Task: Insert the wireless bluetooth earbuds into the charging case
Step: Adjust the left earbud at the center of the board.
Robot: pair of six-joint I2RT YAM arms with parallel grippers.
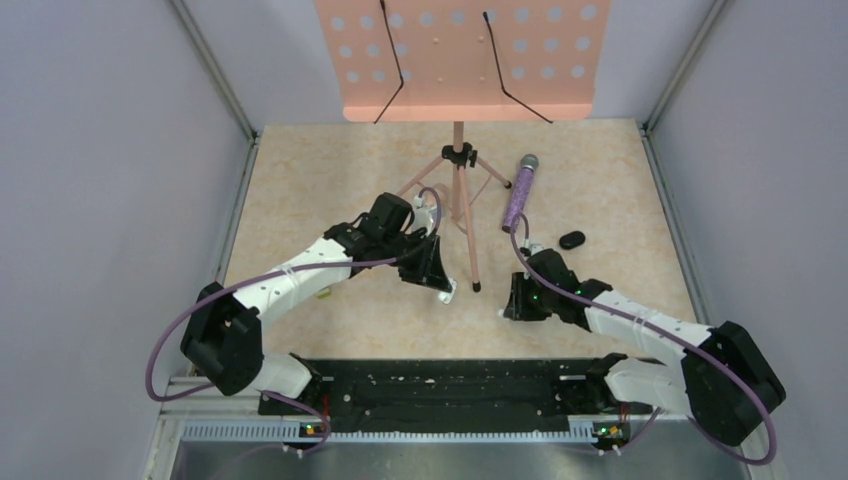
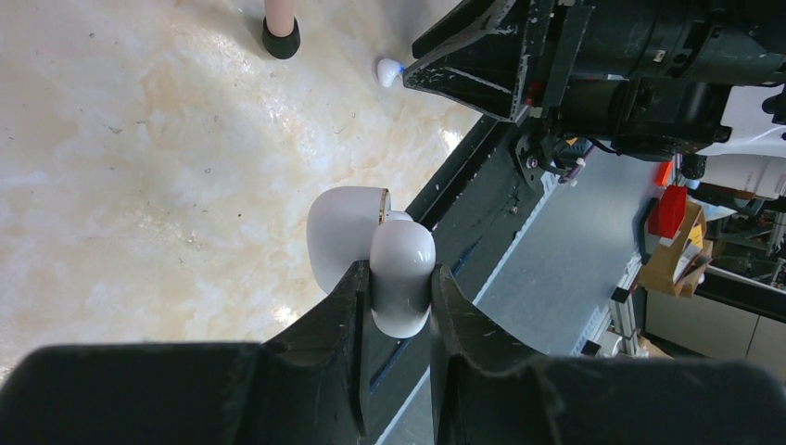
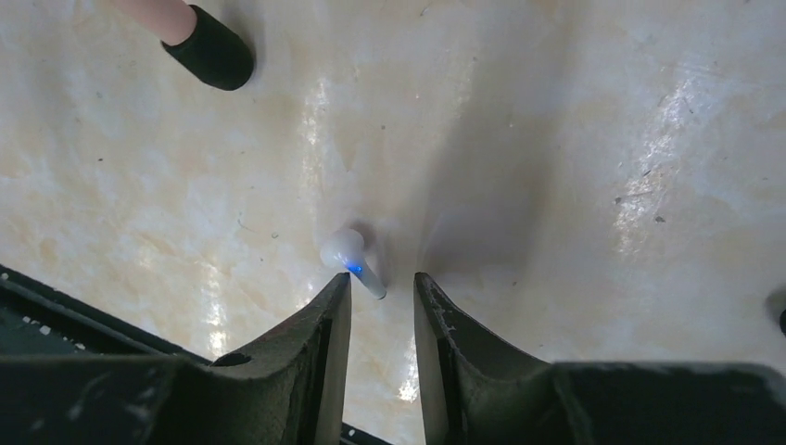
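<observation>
White on pale tabletop point(image 3: 556, 139): clamping the case point(image 2: 338, 232) in the left claw point(image 2: 397, 273) to steady it, poising the parted right claw point(image 3: 382, 280) over the earbud point(image 3: 348, 252).

Beige marbled table point(image 1: 300, 180). Pink music-stand tripod point(image 1: 460, 200) stands mid-table. Glittery purple microphone point(image 1: 519, 192) lies at its 3 o'clock, black oval case point(image 1: 572, 240) at 4, white earbud point(image 3: 350, 255) at 5, apart.

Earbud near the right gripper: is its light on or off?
On: a blue spot glows on the earbud, lying on the table before the right gripper.
</observation>
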